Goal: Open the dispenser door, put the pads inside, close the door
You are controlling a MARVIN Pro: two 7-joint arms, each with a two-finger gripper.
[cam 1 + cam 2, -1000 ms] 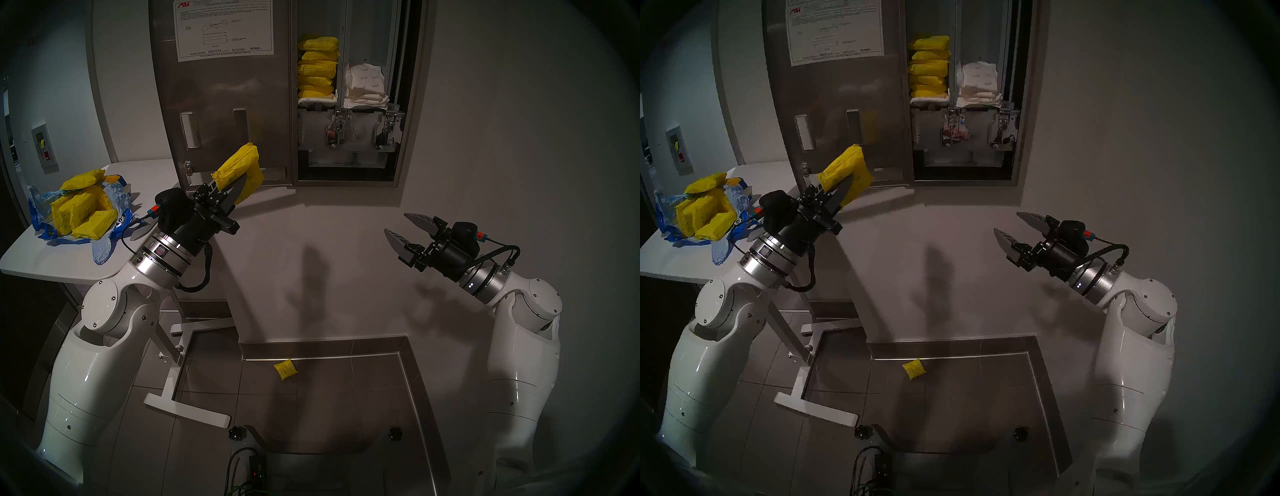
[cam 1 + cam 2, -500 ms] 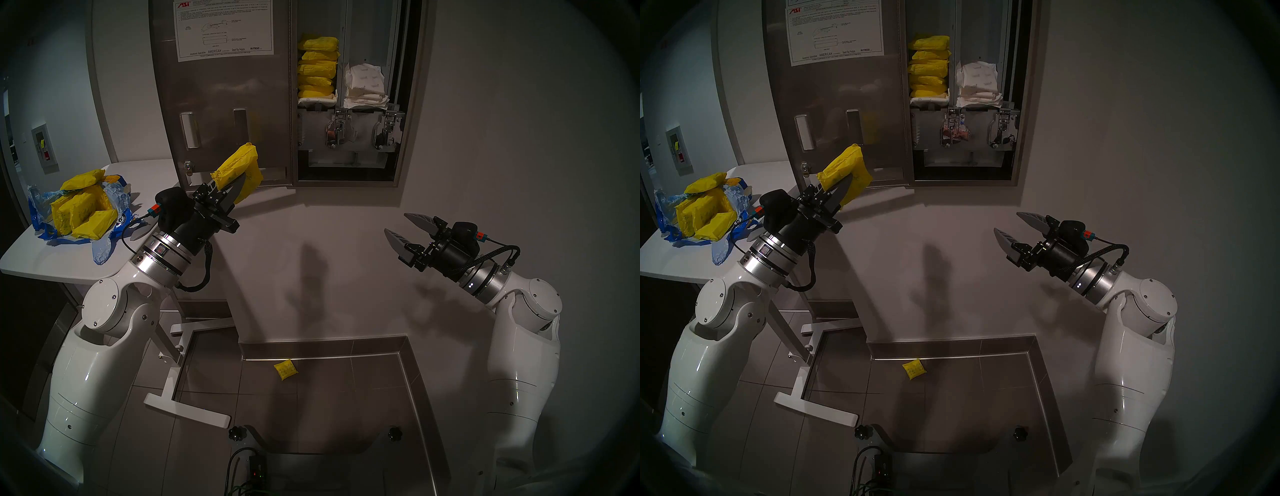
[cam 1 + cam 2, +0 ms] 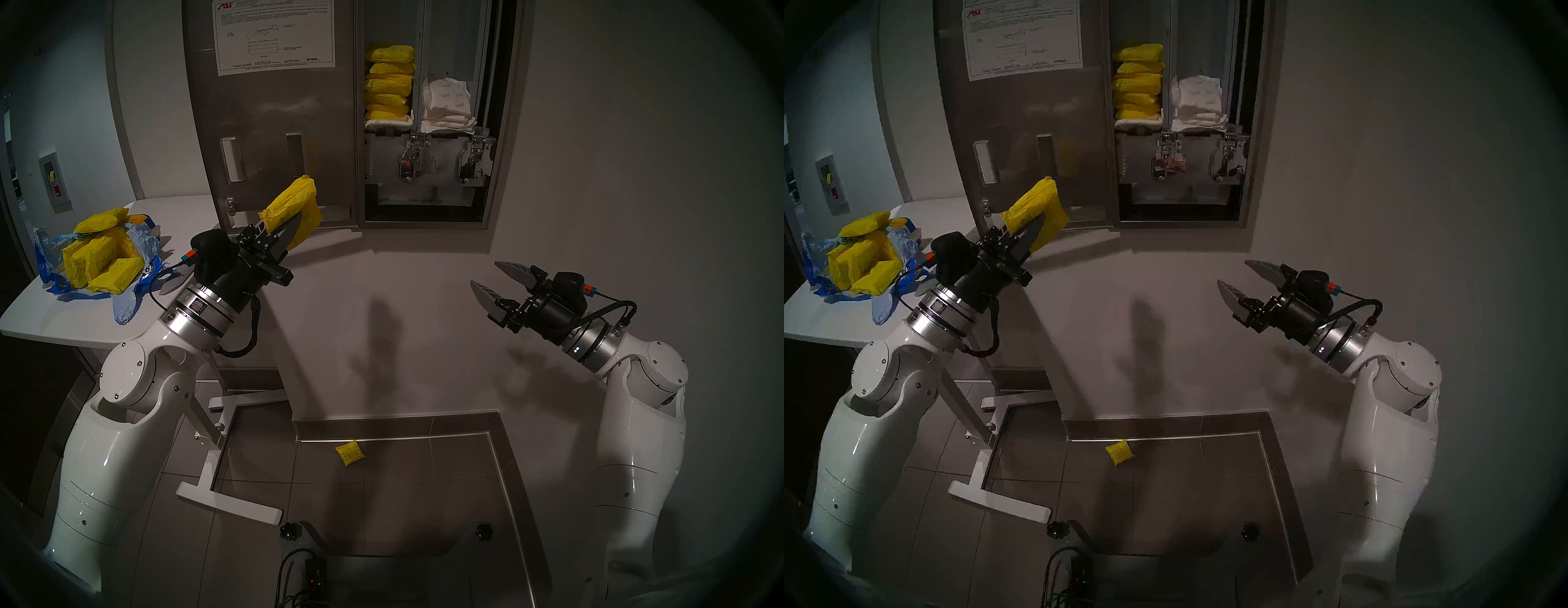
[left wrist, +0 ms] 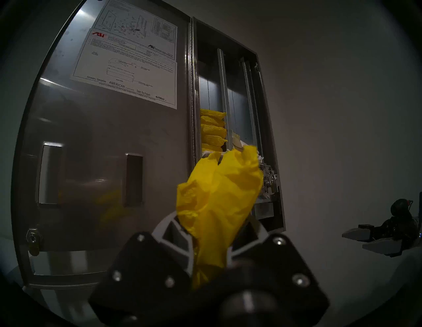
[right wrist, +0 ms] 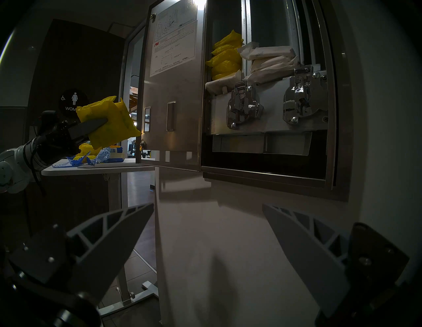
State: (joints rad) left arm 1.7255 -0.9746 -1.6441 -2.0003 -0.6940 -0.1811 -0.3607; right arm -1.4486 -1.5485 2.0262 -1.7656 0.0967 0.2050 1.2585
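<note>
Yellow crinkly plastic is bulging from the left gripper [image 3: 283, 232], whose fingers are clamped on one pad [image 3: 297, 210] and holding it in the air in front of the lower part of the steel dispenser door [image 3: 271, 127]. That door is standing swung wide to the left, its instruction sheet [image 3: 271, 36] facing the room, so the opening step looks done. Inside the dispenser [image 3: 502, 127], a stack of yellow pads [image 3: 388, 83] is sitting in the left column and white pads [image 3: 447, 106] are lying in the right one, above two chrome latches.

The right gripper [image 3: 492, 276] is hanging off to the right below the dispenser with its fingers spread and nothing between them.

More yellow pads [image 3: 99, 259] are waiting in a torn blue bag [image 3: 140, 250] near the far left corner of the white table [image 3: 51, 322], and one dropped pad [image 3: 350, 454] is lying on the tiled floor [image 3: 382, 501] by the wall. So loading seems partly done: the held pad is not yet in the column, several are left on the table, and closing the door remains.
</note>
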